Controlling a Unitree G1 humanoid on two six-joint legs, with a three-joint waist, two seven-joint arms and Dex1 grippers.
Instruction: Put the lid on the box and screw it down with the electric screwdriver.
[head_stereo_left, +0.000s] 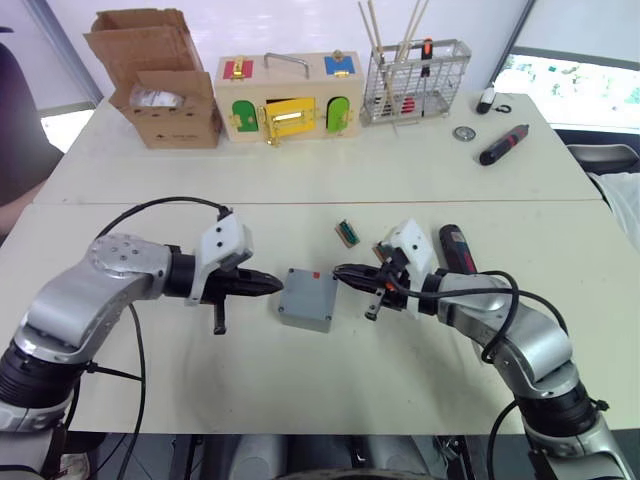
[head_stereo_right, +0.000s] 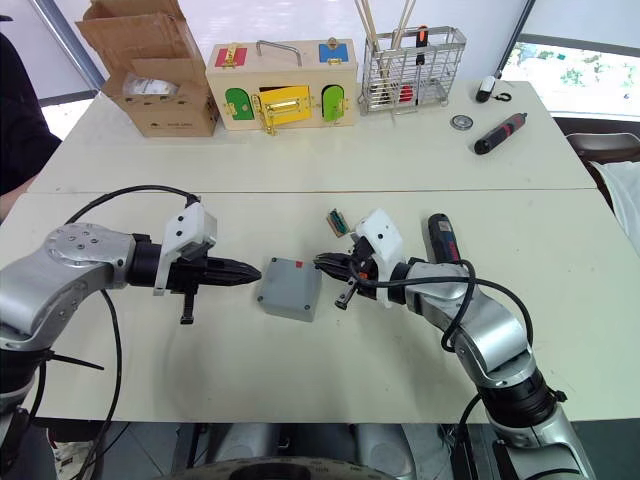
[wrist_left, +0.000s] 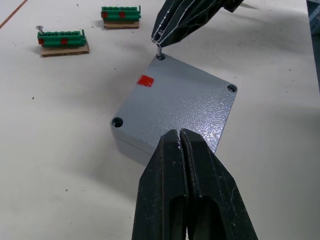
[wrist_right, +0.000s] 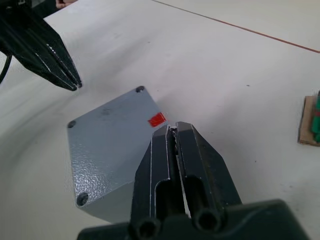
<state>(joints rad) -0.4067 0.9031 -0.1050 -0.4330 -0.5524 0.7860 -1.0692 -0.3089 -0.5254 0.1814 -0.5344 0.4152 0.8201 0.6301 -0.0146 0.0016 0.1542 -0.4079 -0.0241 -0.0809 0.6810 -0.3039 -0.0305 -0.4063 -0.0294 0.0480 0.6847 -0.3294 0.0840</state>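
Note:
The grey box (head_stereo_left: 307, 298) sits mid-table with the flat lid (wrist_left: 180, 100) on top, a red mark near one corner. My left gripper (head_stereo_left: 278, 286) is shut and empty, its tips at the box's left edge. My right gripper (head_stereo_left: 338, 271) comes in from the right, shut on a small screw (wrist_left: 159, 50) held point-down at the lid's corner hole. The electric screwdriver (head_stereo_left: 457, 250), thick and black, lies on the table just behind my right wrist.
Two green terminal blocks (wrist_left: 62, 40) lie behind the box. At the table's back stand a cardboard carton (head_stereo_left: 160, 80), a wooden latch box (head_stereo_left: 290, 95) and a wire basket (head_stereo_left: 415, 80). A small black-and-red screwdriver (head_stereo_left: 503, 144) lies at the back right.

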